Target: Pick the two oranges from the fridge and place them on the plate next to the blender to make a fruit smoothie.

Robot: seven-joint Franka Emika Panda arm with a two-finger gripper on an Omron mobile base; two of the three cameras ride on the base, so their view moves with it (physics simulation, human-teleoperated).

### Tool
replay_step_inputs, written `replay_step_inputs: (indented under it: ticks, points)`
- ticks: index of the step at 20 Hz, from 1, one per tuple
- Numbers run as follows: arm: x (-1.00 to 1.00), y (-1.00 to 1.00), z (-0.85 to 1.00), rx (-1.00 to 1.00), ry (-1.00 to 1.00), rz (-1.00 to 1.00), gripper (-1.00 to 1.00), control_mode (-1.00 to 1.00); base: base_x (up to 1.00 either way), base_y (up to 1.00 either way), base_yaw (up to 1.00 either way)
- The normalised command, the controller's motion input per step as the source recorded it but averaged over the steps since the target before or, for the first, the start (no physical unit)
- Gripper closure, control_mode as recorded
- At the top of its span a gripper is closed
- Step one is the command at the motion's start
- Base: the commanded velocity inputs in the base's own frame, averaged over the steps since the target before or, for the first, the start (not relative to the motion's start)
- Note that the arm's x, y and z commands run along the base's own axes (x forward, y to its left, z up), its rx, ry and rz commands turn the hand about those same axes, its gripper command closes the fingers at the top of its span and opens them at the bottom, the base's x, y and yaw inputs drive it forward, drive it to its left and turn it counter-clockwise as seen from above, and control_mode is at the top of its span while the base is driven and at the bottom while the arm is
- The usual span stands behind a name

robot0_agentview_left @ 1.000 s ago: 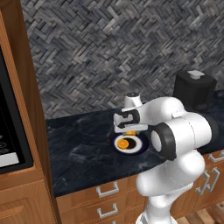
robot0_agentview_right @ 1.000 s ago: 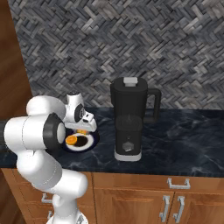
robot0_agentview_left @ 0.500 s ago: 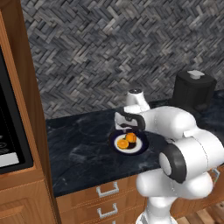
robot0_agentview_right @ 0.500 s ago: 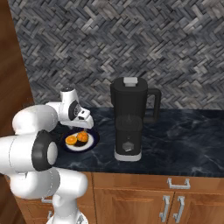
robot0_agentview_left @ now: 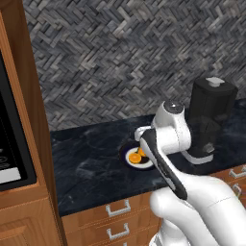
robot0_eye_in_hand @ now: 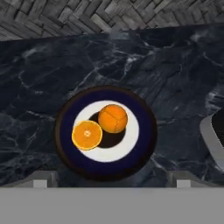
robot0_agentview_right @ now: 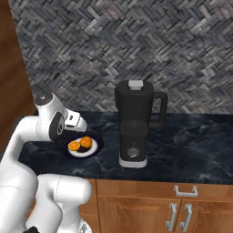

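Observation:
The plate (robot0_eye_in_hand: 65,144), navy-rimmed with a white ring around a black centre, lies on the dark marble counter directly below my hand. On it are the two oranges, touching: a cut half (robot0_eye_in_hand: 87,134) facing up and a whole one (robot0_eye_in_hand: 113,118) behind it. My gripper (robot0_eye_in_hand: 111,179) hovers above the plate's near rim, open, with its tips far apart and nothing between them. From the right base view the plate (robot0_agentview_right: 93,148) with both oranges (robot0_agentview_right: 80,144) sits just left of the black blender (robot0_agentview_right: 135,123). The left base view has the plate (robot0_agentview_left: 126,150) partly behind my arm, with the blender (robot0_agentview_left: 211,120) to its right.
The counter (robot0_agentview_left: 86,163) runs left to a tall wooden cabinet holding a black-fronted microwave (robot0_agentview_left: 9,153). A herringbone stone wall (robot0_agentview_right: 136,41) backs the counter. Wooden drawers (robot0_agentview_right: 182,205) sit below. The blender's pale base (robot0_eye_in_hand: 214,135) enters the hand view at the right edge.
My hand has lifted up and away from the plate, and the arm's elbow has swung down toward the cameras. Both oranges now lie uncovered on the plate.

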Motion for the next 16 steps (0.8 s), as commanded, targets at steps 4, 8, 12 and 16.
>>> replay_step_inputs:
  ticks: [4, 8, 12, 16]
  points:
    - [-1.0, -0.08, 0.99, 0.0, -0.33, 0.18, -1.0, -1.0, 0.0, 0.0, 0.0]
    - [-1.0, -0.29, 1.0, 0.0, -0.37, 0.12, -1.0, -1.0, 0.0, 0.0, 0.0]
    - [-1.0, -0.05, 0.97, 0.0, -0.29, 0.07, -1.0, -1.0, 0.0, 0.0, 0.0]
    - [-0.15, -0.09, 0.0, 0.01, -0.03, -0.03, -1.0, -1.0, 0.0, 0.0, 0.0]
